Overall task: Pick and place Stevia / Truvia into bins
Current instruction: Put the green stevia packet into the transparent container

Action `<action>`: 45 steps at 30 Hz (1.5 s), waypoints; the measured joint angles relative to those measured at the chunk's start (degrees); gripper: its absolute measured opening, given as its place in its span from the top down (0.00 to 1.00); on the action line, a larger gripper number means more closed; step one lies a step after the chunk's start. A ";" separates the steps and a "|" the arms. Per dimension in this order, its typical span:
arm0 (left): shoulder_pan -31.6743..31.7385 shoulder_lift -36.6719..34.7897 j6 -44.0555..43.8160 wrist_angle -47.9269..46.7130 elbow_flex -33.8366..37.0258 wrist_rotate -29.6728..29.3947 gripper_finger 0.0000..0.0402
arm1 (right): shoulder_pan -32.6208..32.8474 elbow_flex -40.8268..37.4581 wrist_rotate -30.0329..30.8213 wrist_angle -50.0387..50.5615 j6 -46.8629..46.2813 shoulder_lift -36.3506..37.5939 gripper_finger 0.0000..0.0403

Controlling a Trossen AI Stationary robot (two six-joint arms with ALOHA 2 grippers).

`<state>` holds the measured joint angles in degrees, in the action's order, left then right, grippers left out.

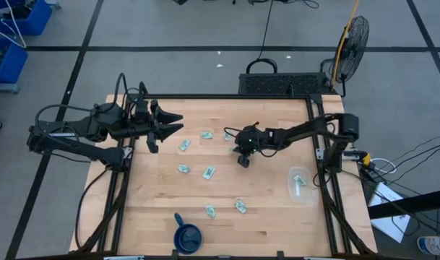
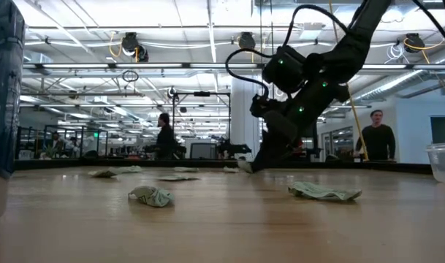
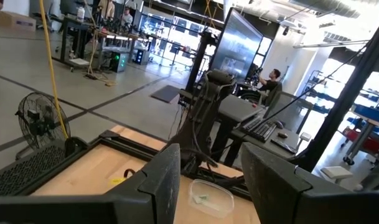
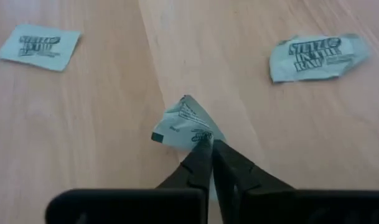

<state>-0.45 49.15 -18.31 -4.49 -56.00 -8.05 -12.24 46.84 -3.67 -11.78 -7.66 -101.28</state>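
Several pale green and white Stevia sachets lie flat and scattered on the wooden table, among them one (image 1: 209, 172) near the middle and two (image 2: 153, 195) (image 2: 324, 192) toward the near edge. My right gripper (image 1: 232, 138) reaches in from the table's right and is shut on one crumpled sachet (image 4: 188, 124) at the table's far middle. Two more sachets (image 4: 40, 45) (image 4: 317, 56) lie beyond it. The clear plastic bin (image 1: 300, 184) stands near the right edge with one sachet inside. My left gripper (image 1: 169, 126) hangs open above the far left of the table, touching nothing. My right gripper pinches the crumpled sachet by its near edge (image 4: 200, 140), only at the fingertips (image 4: 205, 155). The fingers slant down at it from the table's right. The sachet stands tipped up in front of the fingertips; whether its lower end rests on the table I cannot tell.
A dark blue mug (image 1: 187, 235) stands at the near edge, left of centre. The table's black frame (image 1: 321, 155) runs just right of the bin. Bare wood lies between the scattered sachets and the bin. People stand in the room beyond the far edge.
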 joint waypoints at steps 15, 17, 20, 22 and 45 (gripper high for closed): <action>0.00 0.00 0.11 -0.17 -0.01 -0.18 0.56 | 12.95 0.16 0.41 53.86 -9.15 39.71 0.99; -0.01 0.00 0.11 -0.14 0.01 -0.60 0.56 | 15.85 0.18 0.41 62.64 -15.47 43.78 0.98; 0.00 0.00 -0.08 -0.09 0.01 -1.01 0.56 | 19.70 0.16 0.42 71.10 -25.30 46.85 0.98; 0.00 0.00 -0.08 -0.09 -0.01 -1.03 0.56 | 21.75 0.16 0.46 73.45 -30.11 47.49 0.98; 0.00 0.00 -1.40 -0.02 -0.01 -1.62 0.56 | 26.22 -16.53 -6.85 64.66 -43.87 44.03 0.94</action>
<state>-0.45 49.15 -19.70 -4.51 -56.01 -9.67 13.98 30.31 -10.52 52.88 -51.53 -57.25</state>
